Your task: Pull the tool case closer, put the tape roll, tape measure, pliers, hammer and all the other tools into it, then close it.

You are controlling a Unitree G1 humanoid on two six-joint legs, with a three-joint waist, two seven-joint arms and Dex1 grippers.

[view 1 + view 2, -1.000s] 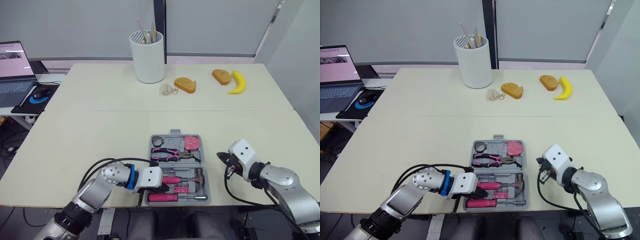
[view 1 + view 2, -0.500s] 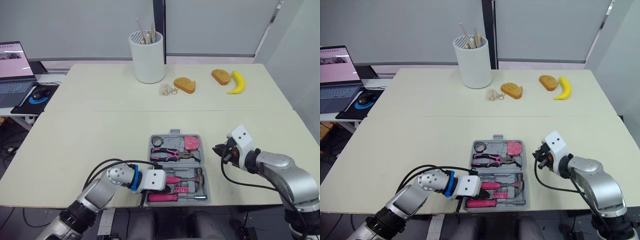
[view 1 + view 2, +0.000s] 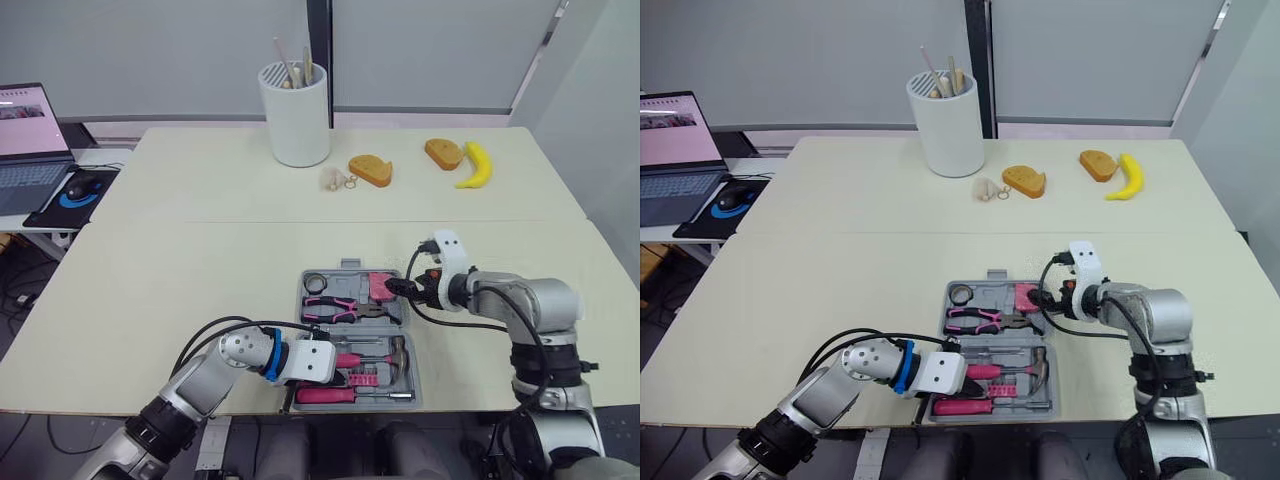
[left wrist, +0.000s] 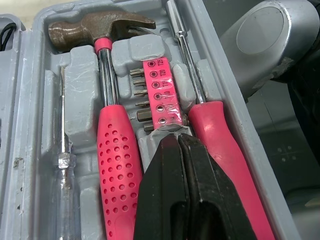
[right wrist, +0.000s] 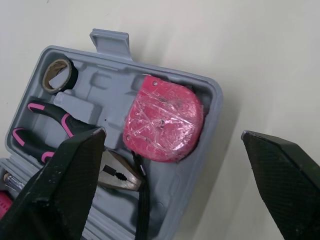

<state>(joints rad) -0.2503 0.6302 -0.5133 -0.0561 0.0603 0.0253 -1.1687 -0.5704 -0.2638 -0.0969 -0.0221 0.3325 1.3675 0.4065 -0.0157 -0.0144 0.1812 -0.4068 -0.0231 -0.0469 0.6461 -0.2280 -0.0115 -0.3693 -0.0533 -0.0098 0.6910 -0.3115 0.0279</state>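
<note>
Tool case (image 3: 346, 284): open, grey, at the near edge of the counter (image 3: 180, 270), between the two arms.
Far row: tape roll (image 3: 316, 282) in the left corner, tape measure (image 3: 383, 286) in the right corner, pliers (image 3: 345, 310) lying across just nearer.
Near row: hammer (image 4: 100, 30) with its head to the right, bit strip (image 4: 159, 90), pink-handled screwdriver (image 4: 215, 125). The hammer's handle end is cut off behind the left hand.
Left hand (image 4: 177, 137): black fingers clenched together, gripping nothing. The tips sit at the end of the bit strip, between the hammer and screwdriver handles. From the head views the fingertips show just past the white wrist housing.
Right hand (image 5: 172, 134): fingers spread wide, empty, at the case's far right corner by the tape measure. Contact with the case cannot be made out.
</note>
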